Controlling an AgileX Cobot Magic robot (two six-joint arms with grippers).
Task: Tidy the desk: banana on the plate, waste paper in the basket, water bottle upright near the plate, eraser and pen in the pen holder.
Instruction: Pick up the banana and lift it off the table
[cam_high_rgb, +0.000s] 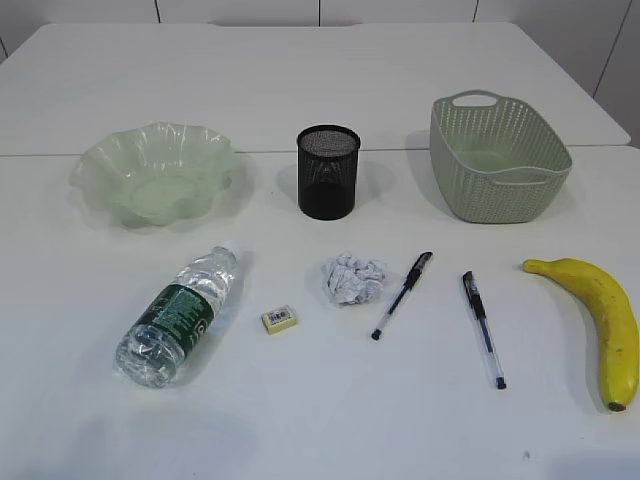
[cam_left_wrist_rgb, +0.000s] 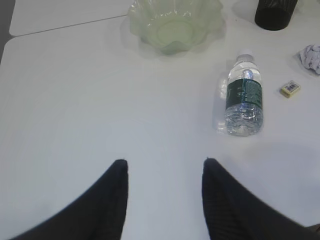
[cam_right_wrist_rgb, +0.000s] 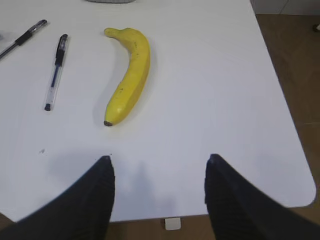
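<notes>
- Both grippers, left gripper (cam_left_wrist_rgb: 165, 167) and right gripper (cam_right_wrist_rgb: 159, 162), hang spread and empty.
- Banana (cam_high_rgb: 604, 322) lies by the table's right edge; plate (cam_high_rgb: 153, 172) far left.
- Probably grab the banana mid-body, jaws across its width.

Black mesh pen holder (cam_high_rgb: 328, 171), woven-look plastic basket (cam_high_rgb: 497, 157), translucent glossy plate (cam_high_rgb: 153, 172).

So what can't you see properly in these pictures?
- Exterior view: neither tool shows; both are outside the frame.
- Eraser: its label is too small to read.
- Pen holder: left wrist view's top edge cuts it off.
- Basket: its near wall hides most of the inside.
- Paper ball: cut by the right edge.
</notes>
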